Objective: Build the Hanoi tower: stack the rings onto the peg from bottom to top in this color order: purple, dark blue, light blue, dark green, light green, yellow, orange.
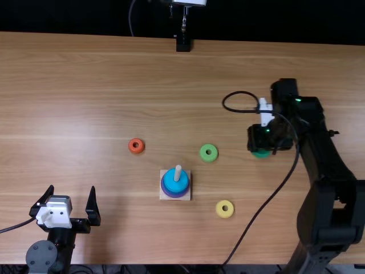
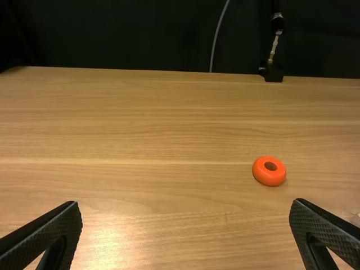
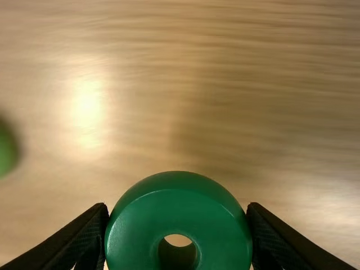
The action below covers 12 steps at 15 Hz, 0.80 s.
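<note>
One dark green ring (image 1: 262, 154) is pinched btwn the fingers of the right gripper (image 3: 179, 230), gripped by its sides, hole facing the wrist cam; looks lifted off the table (image 1: 85, 103). From there the peg (image 1: 178, 172) lies to the robot's left & a bit nearer the robot, upright on its square base (image 1: 164, 196). Light blue ring (image 1: 171, 181) sits top of stack w/ purple/dark blue under it; can't split those layers. R gripper's nearer than L, so prob. next: carry over, hole centred on peg tip, then lower. Light green ring (image 1: 209, 152) sits btwn, just beside the direct line, so best pass high. Yellow ring (image 1: 224, 209) is off on the near side, orange ring (image 1: 136, 145) beyond the peg to the left. Left gripper (image 1: 72, 188) is spread wide, empty, well apart from peg, not in the way
</note>
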### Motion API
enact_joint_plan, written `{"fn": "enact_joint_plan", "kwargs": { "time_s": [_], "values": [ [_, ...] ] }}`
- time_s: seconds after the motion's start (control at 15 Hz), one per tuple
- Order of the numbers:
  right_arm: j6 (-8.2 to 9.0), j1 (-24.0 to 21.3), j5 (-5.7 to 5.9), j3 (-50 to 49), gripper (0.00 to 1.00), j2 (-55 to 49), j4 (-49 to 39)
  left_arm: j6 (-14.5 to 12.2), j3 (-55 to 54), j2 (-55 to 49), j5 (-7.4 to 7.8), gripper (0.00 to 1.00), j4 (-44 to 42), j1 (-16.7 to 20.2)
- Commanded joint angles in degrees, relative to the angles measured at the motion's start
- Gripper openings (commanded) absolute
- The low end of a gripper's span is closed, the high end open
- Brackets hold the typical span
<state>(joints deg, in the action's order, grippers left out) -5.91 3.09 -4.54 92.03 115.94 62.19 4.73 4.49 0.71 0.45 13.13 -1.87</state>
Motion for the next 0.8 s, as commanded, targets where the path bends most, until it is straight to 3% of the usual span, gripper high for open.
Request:
{"fn": "enact_joint_plan", "kwargs": {
  "time_s": [0.0, 0.4, 0.73],
  "values": [
    [-0.2, 2.53, -0.42, 3.6, 0.0, -4.67, 1.89, -0.41, -3.61, -0.71, -0.34, 1.0, 1.32, -0.06],
    [-0.1, 14.66, -0.63, 3.95, 0.0, -19.0, 2.2, -0.41, -3.61, -0.71, -0.34, 1.0, 1.32, -0.06],
    [0.43, 23.36, -0.63, 4.12, 0.0, -24.09, 2.42, -0.41, -3.61, -0.71, -0.34, 1.0, 1.32, -0.06]
  ]
}}
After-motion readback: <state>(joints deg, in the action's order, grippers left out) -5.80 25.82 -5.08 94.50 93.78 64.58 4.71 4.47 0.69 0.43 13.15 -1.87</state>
